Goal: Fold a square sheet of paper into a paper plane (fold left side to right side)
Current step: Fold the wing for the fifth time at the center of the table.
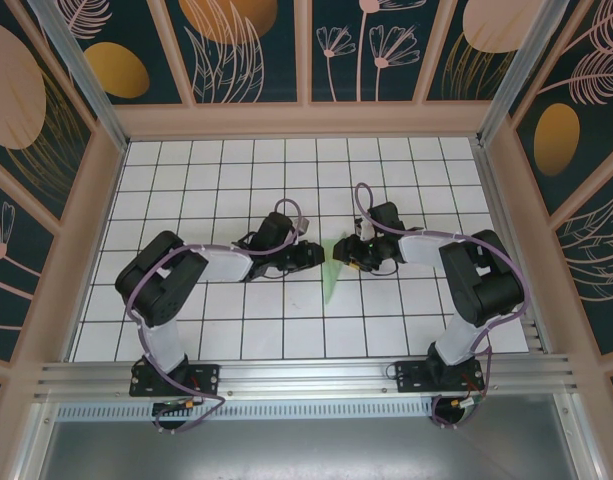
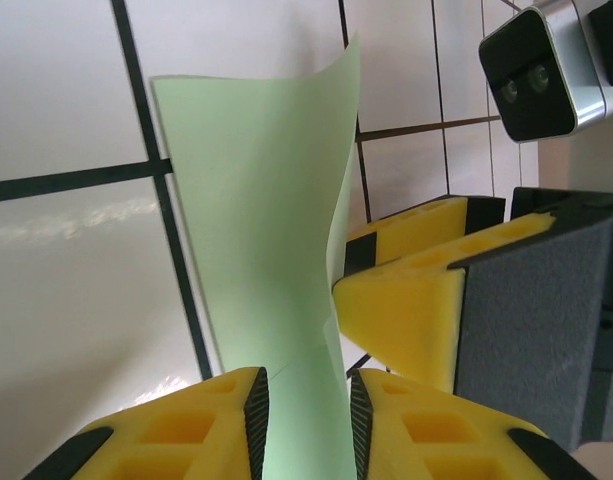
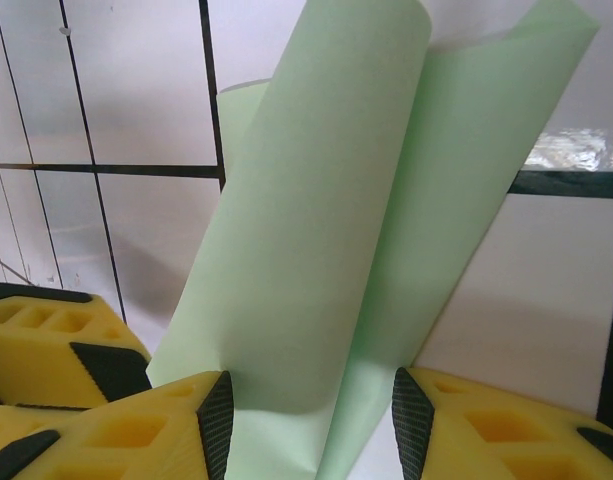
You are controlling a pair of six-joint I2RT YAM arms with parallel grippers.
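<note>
The square sheet of paper is pale mint green and stands curled up off the white grid floor, between the two arms at mid-table. From above it looks like a slim sliver. My left gripper reaches it from the left. In the left wrist view that gripper is open, its pads apart, with a strip of the paper running between them. My right gripper faces it from the right. In the right wrist view this gripper is part open around the loosely rolled-over paper.
The grid floor is boxed in by low tan walls on three sides. A metal rail carries both arm bases along the near edge. The two grippers stand almost fingertip to fingertip, and a yellow finger of the right one sits close beside the left jaws.
</note>
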